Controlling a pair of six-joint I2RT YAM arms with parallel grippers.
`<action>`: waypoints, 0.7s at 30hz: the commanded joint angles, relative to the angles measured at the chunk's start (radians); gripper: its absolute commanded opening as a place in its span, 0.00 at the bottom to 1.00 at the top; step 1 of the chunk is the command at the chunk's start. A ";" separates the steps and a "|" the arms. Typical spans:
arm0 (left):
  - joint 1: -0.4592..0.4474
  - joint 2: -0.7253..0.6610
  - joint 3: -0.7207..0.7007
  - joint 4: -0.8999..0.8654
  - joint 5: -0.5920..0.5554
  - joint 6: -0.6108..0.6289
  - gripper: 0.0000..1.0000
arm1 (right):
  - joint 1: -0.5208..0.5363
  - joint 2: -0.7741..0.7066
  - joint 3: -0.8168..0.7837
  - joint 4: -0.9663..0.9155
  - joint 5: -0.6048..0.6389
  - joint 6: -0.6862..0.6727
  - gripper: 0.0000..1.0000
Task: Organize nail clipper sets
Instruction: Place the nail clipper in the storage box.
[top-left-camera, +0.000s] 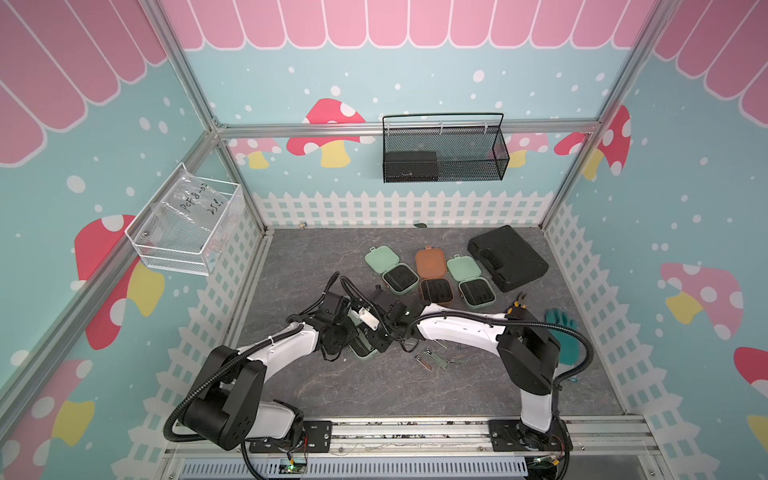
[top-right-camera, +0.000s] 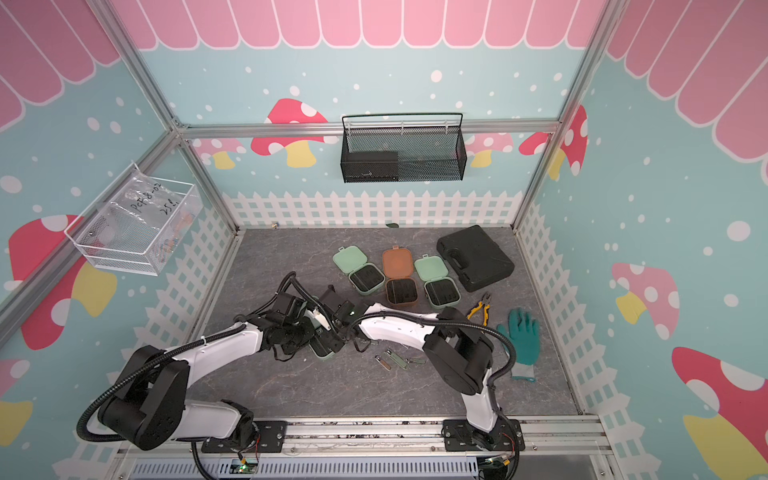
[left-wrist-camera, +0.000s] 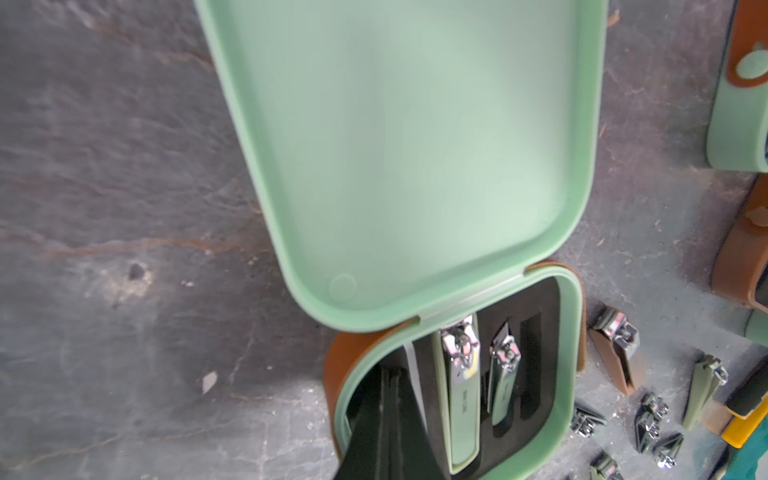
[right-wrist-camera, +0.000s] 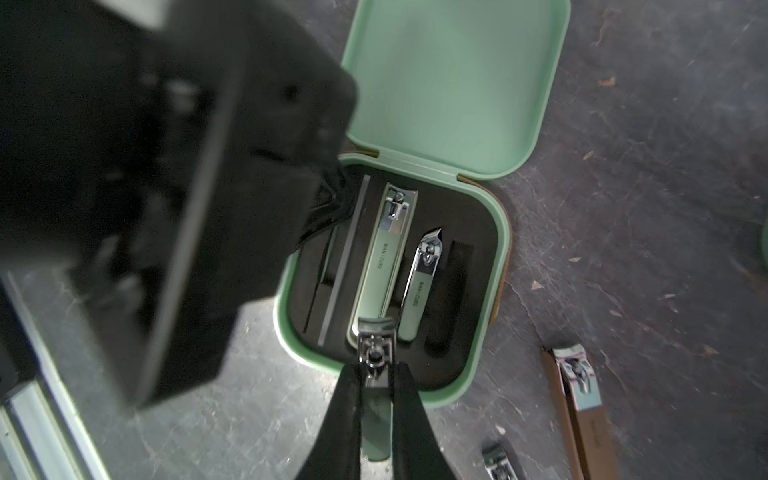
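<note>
Our right claw (right-wrist-camera: 376, 370) pinches a green clipper (right-wrist-camera: 374, 336) at the open case (right-wrist-camera: 457, 83). Our left claw (left-wrist-camera: 388, 378) sits closed, tips inside it.

Grey table (top-left-camera: 374, 390). On it, in a row, open: mint case (top-left-camera: 390, 268), brown case (top-left-camera: 432, 276), second mint case (top-left-camera: 469, 282); beside them black tool case (top-left-camera: 507, 257). In front: pliers (top-right-camera: 480, 309), teal glove (top-right-camera: 521, 338), loose clippers (top-left-camera: 436, 359), third mint case (left-wrist-camera: 415, 166).

Top views: high over the near edge, looking down toward the far side, both covering the whole table (top-left-camera: 374, 395).
Left wrist: close above the open mint case (left-wrist-camera: 415, 166).
Right wrist: close, sharing that case.
</note>
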 joint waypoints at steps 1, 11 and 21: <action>-0.001 0.010 -0.024 -0.015 0.004 0.008 0.00 | -0.026 0.036 0.036 0.023 -0.030 0.050 0.04; -0.001 0.017 -0.027 -0.005 0.010 0.006 0.00 | -0.060 0.110 0.059 0.075 -0.072 0.111 0.04; -0.001 0.022 -0.031 0.000 0.012 0.006 0.00 | -0.076 0.135 0.051 0.073 -0.055 0.147 0.04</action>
